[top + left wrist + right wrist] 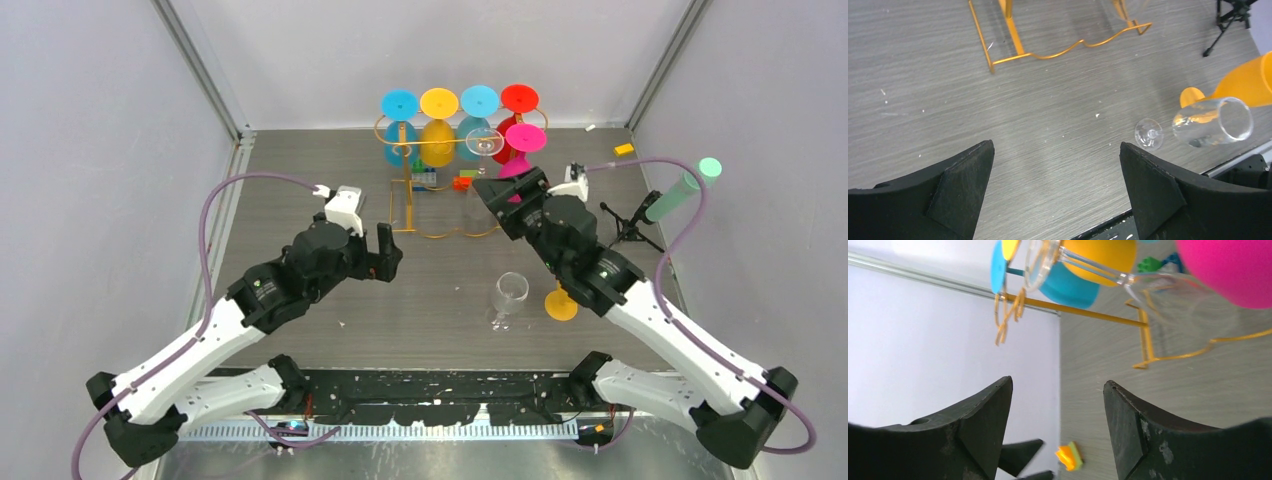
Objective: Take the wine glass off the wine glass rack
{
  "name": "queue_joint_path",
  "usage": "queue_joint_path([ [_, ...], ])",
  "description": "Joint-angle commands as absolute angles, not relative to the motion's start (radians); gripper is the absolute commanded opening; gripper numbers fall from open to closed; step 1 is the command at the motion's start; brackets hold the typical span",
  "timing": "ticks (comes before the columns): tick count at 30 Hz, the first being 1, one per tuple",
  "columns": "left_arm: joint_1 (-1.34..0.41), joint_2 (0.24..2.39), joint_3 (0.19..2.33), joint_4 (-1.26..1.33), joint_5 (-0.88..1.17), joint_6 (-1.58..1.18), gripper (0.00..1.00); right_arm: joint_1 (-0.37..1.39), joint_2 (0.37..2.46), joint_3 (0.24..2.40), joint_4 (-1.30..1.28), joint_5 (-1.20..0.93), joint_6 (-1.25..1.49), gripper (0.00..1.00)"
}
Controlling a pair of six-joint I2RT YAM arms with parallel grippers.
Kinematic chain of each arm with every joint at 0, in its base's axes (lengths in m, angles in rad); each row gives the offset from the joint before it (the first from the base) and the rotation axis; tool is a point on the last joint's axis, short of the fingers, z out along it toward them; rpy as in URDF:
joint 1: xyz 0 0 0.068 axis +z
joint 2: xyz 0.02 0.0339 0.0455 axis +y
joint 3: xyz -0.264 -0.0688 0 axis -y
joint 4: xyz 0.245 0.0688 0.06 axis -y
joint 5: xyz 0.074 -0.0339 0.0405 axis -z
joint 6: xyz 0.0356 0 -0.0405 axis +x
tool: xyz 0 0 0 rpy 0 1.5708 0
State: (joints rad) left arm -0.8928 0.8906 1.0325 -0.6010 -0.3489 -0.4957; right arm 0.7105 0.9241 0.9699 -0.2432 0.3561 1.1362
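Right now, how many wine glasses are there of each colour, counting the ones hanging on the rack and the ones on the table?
Clear wine glasses: 2
Blue wine glasses: 2
Orange-yellow wine glasses: 2
Red wine glasses: 1
Pink wine glasses: 1
Total: 8

Bright, even light with faint soft shadows; nearest objects look slightly blurred.

The grey wood-grain counter (300,180) carries the gold wine glass rack (411,205) at twelve o'clock. At four o'clock a clear wine glass (508,297) stands upright, an orange glass (561,303) just beside it. A small black tripod (628,225) stands at three o'clock.
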Motion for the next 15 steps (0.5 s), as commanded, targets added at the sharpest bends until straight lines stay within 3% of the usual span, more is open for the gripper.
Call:
queue_joint_path([
  [1, -0.823, 0.895, 0.985, -0.562, -0.273, -0.544, 1.0, 0.713, 0.998, 0.978, 0.093, 0.413, 1.283, 0.72],
  [5, -0.778, 0.888, 0.954, -0.56, -0.209, -0.546, 1.0, 0.713, 1.053, 1.0, 0.16, 0.496, 1.303, 0.68],
  [10, -0.752, 0.875, 0.933, -0.536, -0.19, -0.531, 1.0, 0.713, 1.071, 1.055, 0.037, 0.658, 1.374, 0.61],
  [15, -0.75, 0.837, 0.895, -0.484, -0.272, -0.525, 1.0, 0.713, 1.089, 1.056, 0.046, 0.743, 1.413, 0.59],
])
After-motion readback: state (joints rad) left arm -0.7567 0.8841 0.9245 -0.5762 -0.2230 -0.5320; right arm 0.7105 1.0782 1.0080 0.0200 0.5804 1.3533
